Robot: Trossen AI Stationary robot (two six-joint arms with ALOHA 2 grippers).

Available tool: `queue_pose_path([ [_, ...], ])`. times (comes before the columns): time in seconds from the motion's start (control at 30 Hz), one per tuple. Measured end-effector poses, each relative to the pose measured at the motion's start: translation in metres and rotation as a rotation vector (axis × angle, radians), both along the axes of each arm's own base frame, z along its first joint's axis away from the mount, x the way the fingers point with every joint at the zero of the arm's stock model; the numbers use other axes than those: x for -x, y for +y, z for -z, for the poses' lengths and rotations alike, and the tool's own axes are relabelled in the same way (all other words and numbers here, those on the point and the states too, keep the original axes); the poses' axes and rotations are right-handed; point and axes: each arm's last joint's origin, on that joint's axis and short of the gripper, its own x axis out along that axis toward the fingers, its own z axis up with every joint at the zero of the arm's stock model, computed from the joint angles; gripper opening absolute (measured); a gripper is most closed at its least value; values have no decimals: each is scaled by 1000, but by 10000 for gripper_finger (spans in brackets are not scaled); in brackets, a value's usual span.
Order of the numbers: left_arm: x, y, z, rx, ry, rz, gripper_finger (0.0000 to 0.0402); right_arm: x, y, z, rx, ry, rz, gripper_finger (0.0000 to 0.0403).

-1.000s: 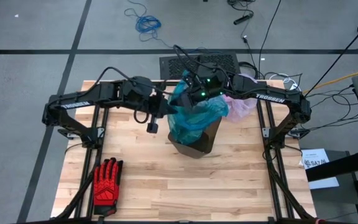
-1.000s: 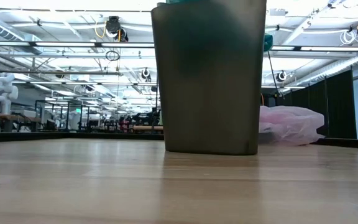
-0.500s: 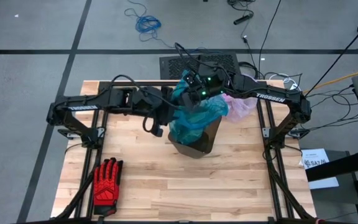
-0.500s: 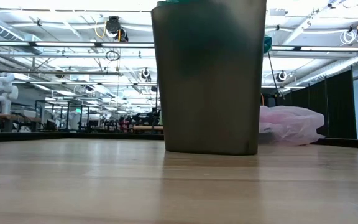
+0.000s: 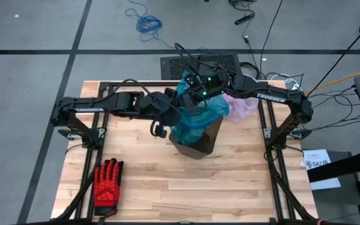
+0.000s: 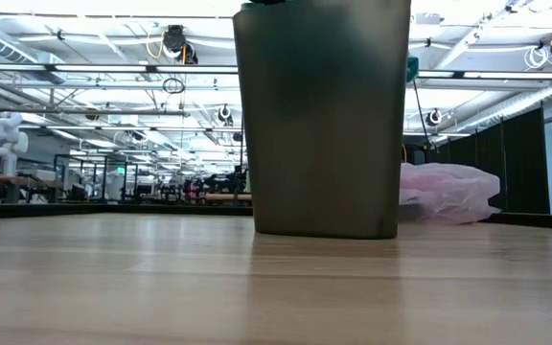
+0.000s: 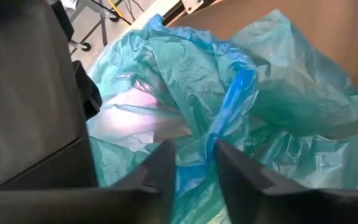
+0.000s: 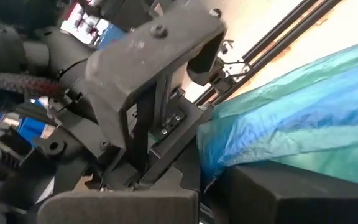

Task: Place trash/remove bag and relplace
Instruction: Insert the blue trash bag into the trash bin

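Bag (image 5: 241, 105), the pink one, is lying crumpled on the table (image 5: 230, 181) just right of the bin (image 5: 199, 145) in the high view, and in the low view it is sitting at mid-right behind the bin. So I'm reading the old liner as already out, and the teal bag (image 5: 195, 115) as the replacement going in.

What's changing now: I'm holding the left gripper (image 7: 192, 163) still and closing its fingers on the teal bag at the bin's left rim. In the left wrist view its fingers are standing slightly apart with a blue fold of the film running down between them, not yet pinched as far as I can judge.

The right gripper (image 5: 192, 100) is hovering over the bin's far rim, buried in teal plastic; its fingers are shut.

That means both arms are now working the rim, and I'm judging the next step to be spreading the teal bag over the bin's mouth. The red glove (image 5: 107, 181) is lying at lower left, untouched.
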Motion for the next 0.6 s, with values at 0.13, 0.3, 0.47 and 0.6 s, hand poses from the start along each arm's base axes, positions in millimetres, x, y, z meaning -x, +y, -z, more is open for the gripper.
queue_pose_path([
  [0.13,2,-5,-2,1,-7,7,17,0,0,0,14,-6,-23,0],
  [0.3,10,-14,-9,77,-43,-25,3,0,-1,0,65,-18,-37,0],
  [0.47,21,-22,-32,230,-140,-103,2,4,1,-3,136,-38,-84,11],
  [0.6,28,-31,-51,304,-193,-119,1,12,2,-9,196,-52,-106,44],
])
